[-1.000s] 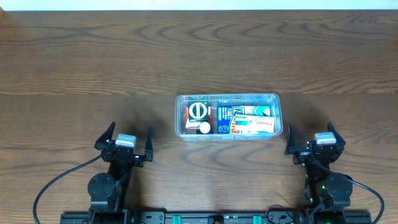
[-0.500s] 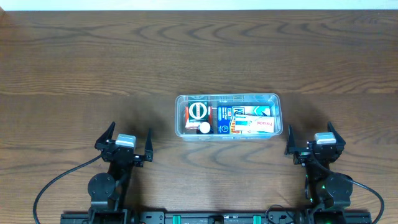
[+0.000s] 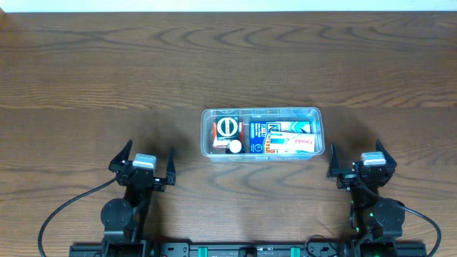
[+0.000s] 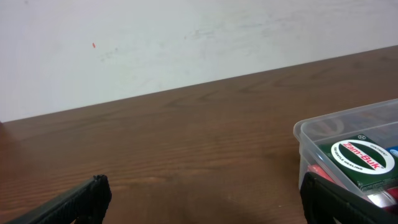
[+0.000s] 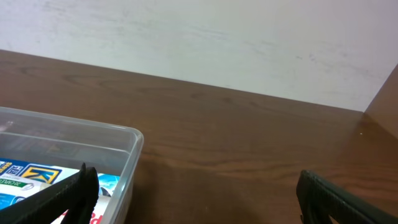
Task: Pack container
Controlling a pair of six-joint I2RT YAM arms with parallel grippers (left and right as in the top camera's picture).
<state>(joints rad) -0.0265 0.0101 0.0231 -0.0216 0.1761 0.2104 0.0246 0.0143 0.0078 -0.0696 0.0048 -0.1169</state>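
At the near table edge, L gripper (image 3: 151,148) is raised w/ its jaws spread wide, nothing btwn them. Its dark fingers (image 4: 87,198) show at the bottom corners of the left wrist view. R gripper (image 3: 355,147) is likewise wide open & empty, its fingers (image 5: 68,193) framing bare wood.

Ahead & to the right of L gripper, ahead & to the left of R gripper, the container (image 3: 260,110) rests flat on the table (image 3: 86,78), apart from both. Its clear corner is just fwd of the L gripper's right finger and of the R gripper's left finger.

Inside, at the end nearer L gripper: a green box (image 3: 230,128) w/ round label, a small white disc (image 3: 235,147) beside it. Toward R gripper: blue-white boxes (image 3: 275,129) and a red-white carton (image 3: 294,145), lying flat, packed tight.

Beyond the container, brown wood runs to a white wall (image 4: 186,37).
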